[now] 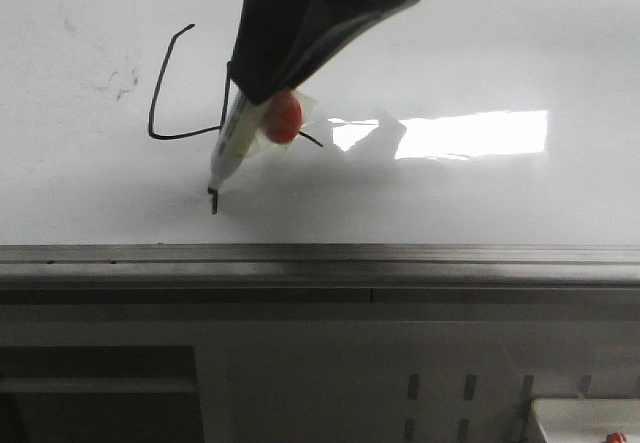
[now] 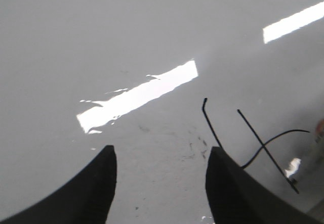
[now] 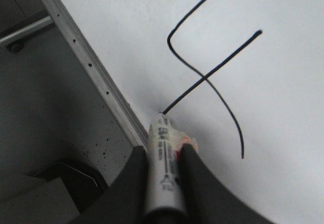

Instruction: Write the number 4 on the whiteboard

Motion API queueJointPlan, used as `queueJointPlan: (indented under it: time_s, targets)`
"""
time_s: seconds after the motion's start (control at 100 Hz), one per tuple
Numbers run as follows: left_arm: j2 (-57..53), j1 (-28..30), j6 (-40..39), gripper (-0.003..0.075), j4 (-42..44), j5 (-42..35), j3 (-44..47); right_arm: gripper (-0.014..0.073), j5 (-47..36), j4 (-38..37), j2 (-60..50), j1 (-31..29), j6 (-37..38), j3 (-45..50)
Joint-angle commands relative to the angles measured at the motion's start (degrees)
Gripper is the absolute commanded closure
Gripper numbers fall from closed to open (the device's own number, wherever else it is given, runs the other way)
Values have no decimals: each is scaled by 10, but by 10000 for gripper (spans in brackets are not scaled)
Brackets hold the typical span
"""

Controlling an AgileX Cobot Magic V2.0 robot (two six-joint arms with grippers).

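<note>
The whiteboard [image 1: 450, 53] lies flat, with a grey edge rail [image 1: 320, 255] along its near side. The number 4 [image 1: 152, 135] is drawn in thin black line; its vertical stroke is partly hidden behind my right gripper [image 1: 262, 93]. That gripper is shut on a white marker [image 1: 232, 141] with a red taped lump [image 1: 283, 120]. In the right wrist view the marker [image 3: 163, 158] sits between the jaws of the gripper [image 3: 164, 150], its tip at the near end of the 4's [image 3: 204, 77] vertical stroke. My left gripper [image 2: 162, 150] is open and empty above the board, beside the 4 [image 2: 262, 144].
Faint black smudges [image 1: 120, 81] mark the board left of the 4. A bright rectangular glare [image 1: 470, 133] lies to the right. Below the rail is a grey slotted frame [image 1: 440, 388] and a white object with a red spot [image 1: 585, 423]. A metal bar [image 3: 25, 32] runs beside the board.
</note>
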Motion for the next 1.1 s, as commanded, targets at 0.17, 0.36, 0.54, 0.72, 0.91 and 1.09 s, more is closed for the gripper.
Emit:
queueJointPlan:
  time_s: [0.17, 0.36, 0.54, 0.72, 0.91, 1.09]
  targets:
    - [40, -142, -4, 353, 148, -67, -16, 658, -19, -5, -36, 55, -1, -49]
    - [126, -214, -4, 353, 126, -69, -38, 658, -19, 7, -36, 85, -1, -52]
    - [192, -204, -4, 353, 106, -72, -71, 658, -11, 19, -36, 88, -1, -52]
    - [220, -204, -4, 499, 102, -79, -79, 658, -11, 21, -36, 88, -1, -52]
    - [225, -204, -4, 741, 95, -76, -79, 658, -11, 22, -36, 88, -1, -52]
    - [225, -204, -4, 741, 76, -70, -79, 511, -23, 22, -36, 88, -7, -52]
